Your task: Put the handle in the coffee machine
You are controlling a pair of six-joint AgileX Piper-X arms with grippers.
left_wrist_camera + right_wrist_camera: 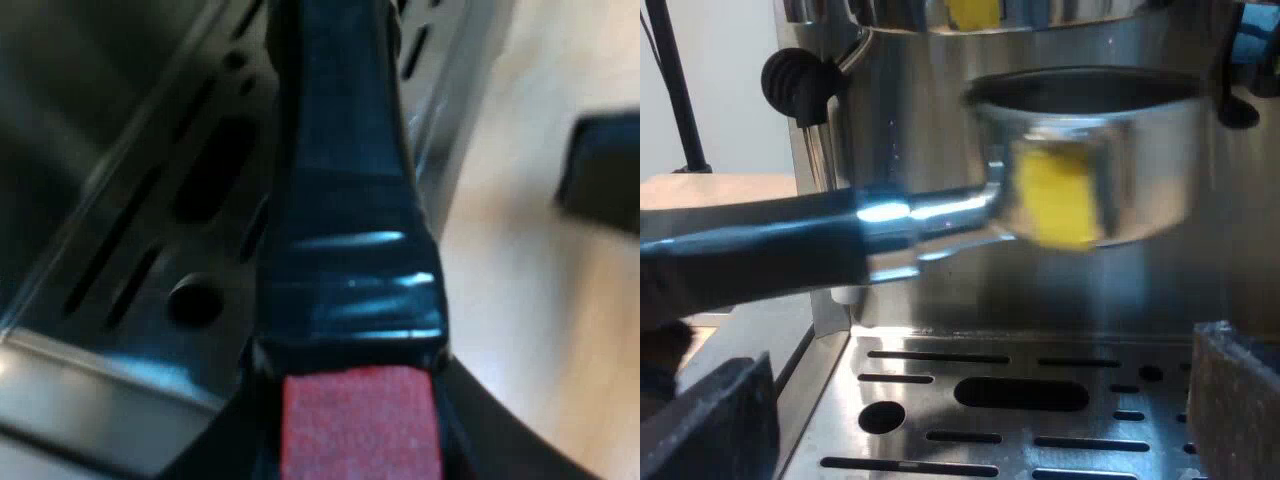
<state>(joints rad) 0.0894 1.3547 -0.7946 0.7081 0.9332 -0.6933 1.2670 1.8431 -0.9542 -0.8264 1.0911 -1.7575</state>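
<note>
The metal holder (1090,170) hangs just under the espresso machine's (940,120) brew head, above the drip tray, its basket bearing a patch of yellow tape. Its dark handle (750,250) runs out sideways from the machine's front. In the left wrist view the same handle (345,200) reaches away over the slotted tray, and its red end (360,425) sits closest to the camera. My left gripper (360,450) is shut on that red end. My right gripper (970,420) is open low over the drip tray, beneath the holder, with nothing between its fingers (710,420).
The slotted steel drip tray (1020,400) lies under the holder and also shows under the handle as the drip tray (150,250). A black steam knob (790,80) juts from the machine's side. A dark fingertip of my right gripper shows against the pale wooden tabletop (530,300).
</note>
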